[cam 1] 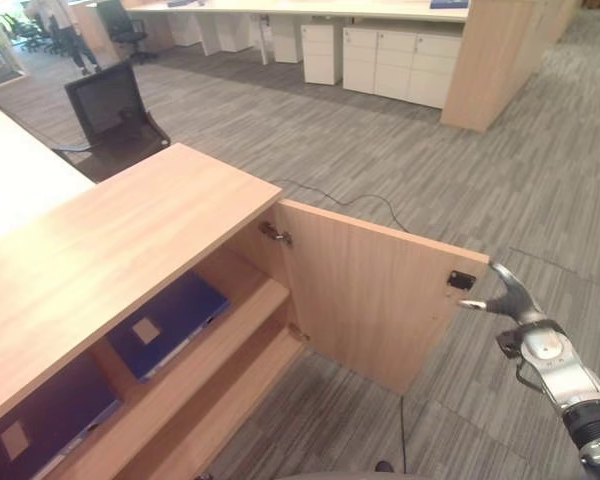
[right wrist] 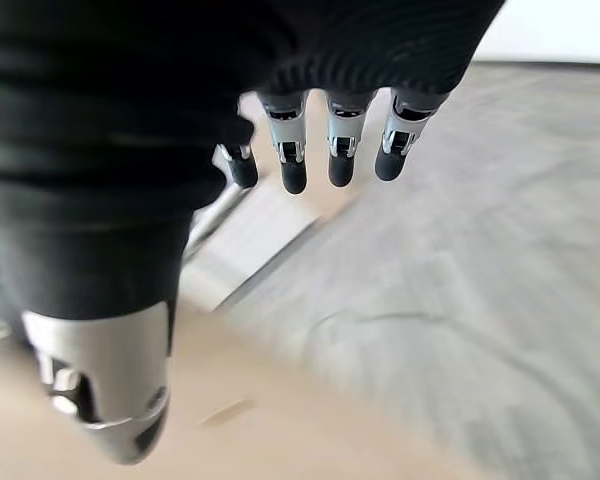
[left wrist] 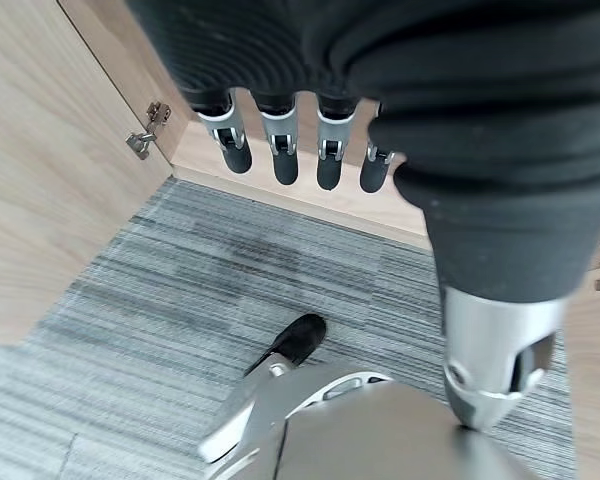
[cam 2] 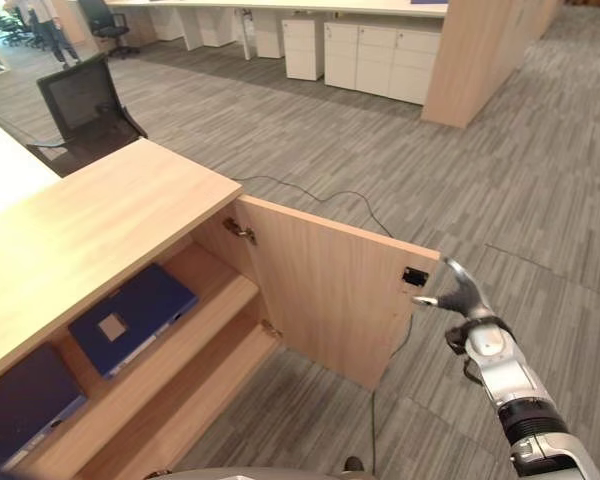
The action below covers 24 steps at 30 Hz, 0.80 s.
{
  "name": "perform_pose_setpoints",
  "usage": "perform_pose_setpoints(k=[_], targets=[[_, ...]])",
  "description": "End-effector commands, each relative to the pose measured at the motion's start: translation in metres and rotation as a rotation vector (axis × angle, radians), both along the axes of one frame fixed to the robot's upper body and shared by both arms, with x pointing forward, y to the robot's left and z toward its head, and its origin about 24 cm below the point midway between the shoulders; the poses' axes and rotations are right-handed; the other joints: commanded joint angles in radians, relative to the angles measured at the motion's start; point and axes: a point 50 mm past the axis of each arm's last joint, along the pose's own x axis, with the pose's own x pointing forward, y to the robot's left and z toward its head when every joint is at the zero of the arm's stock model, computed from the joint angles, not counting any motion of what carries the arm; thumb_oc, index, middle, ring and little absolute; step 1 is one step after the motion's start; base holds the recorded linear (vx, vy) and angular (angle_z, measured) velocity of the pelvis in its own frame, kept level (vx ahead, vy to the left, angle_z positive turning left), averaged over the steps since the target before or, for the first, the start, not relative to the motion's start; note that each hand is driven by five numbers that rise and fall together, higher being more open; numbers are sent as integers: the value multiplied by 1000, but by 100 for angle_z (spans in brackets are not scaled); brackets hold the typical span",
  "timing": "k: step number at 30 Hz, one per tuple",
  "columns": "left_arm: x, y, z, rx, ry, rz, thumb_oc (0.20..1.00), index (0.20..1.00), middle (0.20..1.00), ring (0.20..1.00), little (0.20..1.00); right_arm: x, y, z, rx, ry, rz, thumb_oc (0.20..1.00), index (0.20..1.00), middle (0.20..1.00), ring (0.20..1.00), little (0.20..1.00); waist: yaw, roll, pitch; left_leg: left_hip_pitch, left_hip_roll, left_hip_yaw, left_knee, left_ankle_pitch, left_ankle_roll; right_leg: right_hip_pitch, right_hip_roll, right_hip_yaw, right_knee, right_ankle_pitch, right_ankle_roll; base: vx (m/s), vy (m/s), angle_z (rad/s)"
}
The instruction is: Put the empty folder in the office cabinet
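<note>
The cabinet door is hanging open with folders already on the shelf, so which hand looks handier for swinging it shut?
The right hand: its straight fingers are at the open cabinet door's free edge. The left hand hangs low, over the carpet.

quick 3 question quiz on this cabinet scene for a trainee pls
1. True or false: the cabinet door stands open.
2. Which hand is at the door's free edge? A) left hand B) right hand C) a person's hand
3. Fill in: two blue folders, one nearer the door and one farther along, lie on the cabinet's upper ____.

Key:
1. True
2. B; its fingers are straight, at the edge by the dark catch. The left hand hangs relaxed over carpet.
3. shelf
</note>
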Motion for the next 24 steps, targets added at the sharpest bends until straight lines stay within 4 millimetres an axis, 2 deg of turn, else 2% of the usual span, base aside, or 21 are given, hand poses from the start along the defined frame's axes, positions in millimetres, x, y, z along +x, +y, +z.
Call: perform_pose_setpoints(k=[1, 2, 3, 6, 11, 14, 19, 24], targets=[[6, 14, 3, 33, 23, -32, 1000, 1000, 1000, 1000, 1000, 21, 26, 21, 49, -77, 153, 1000, 1000, 1000, 1000, 1000, 22, -92, -30, -10, -38, -24, 33, -64, 17, -31, 25, -19, 11, -64, 15, 8, 22, -4], [8, 13, 3, 29, 20, -38, 1000, 1000, 1000, 1000, 1000, 23, 35, 22, 68, -75, 198, 1000, 1000, 1000, 1000, 1000, 22, -93, -31, -10, -39, -24, 33, -64, 17, -30, 24, -19, 11, -64, 15, 6, 13, -4], [8, 13, 3, 29, 20, -38, 1000, 1000, 1000, 1000, 1000, 23, 35, 22, 68, -75, 198, 1000, 1000, 1000, 1000, 1000, 22, -92, -31, -10, -39, -24, 33, -64, 17, -30, 24, -19, 11, -64, 15, 6, 12, -3], [14, 9, 3, 11, 9, -52, 1000, 1000, 1000, 1000, 1000, 28, 80, 26, 183, -77, 402, 1000, 1000, 1000, 1000, 1000, 28, -96, -40, -3, -42, -25, 32, -65, 17, -24, 20, -19, 8, -62, 16, 9, 10, -2], [18, 7, 3, 10, 6, -60, 1000, 1000, 1000, 1000, 1000, 25, 124, 27, 343, -79, 566, 1000, 1000, 1000, 1000, 1000, 33, -100, -49, 1, -41, -24, 29, -64, 16, -20, 17, -21, 6, -61, 16, 16, 2, -3], [18, 5, 3, 8, 5, -62, 1000, 1000, 1000, 1000, 1000, 20, 162, 31, 520, -70, 698, 1000, 1000, 1000, 1000, 1000, 41, -103, -51, 2, -40, -26, 30, -63, 15, -18, 16, -22, 6, -60, 15, 14, -3, -8], [20, 5, 3, 13, -6, -63, 1000, 1000, 1000, 1000, 1000, -3, 226, 30, 838, 56, 931, 1000, 1000, 1000, 1000, 1000, 56, -109, -52, 0, -36, -30, 32, -59, 12, -17, 14, -30, 6, -58, 13, 10, -10, -9], [20, 6, 4, 15, -28, -42, 1000, 1000, 1000, 1000, 1000, -30, 268, 19, 1058, 273, 1085, 1000, 1000, 1000, 1000, 1000, 79, -118, -46, -11, -32, -46, 38, -53, 7, -18, 12, -43, 6, -58, 11, 6, -22, -16]])
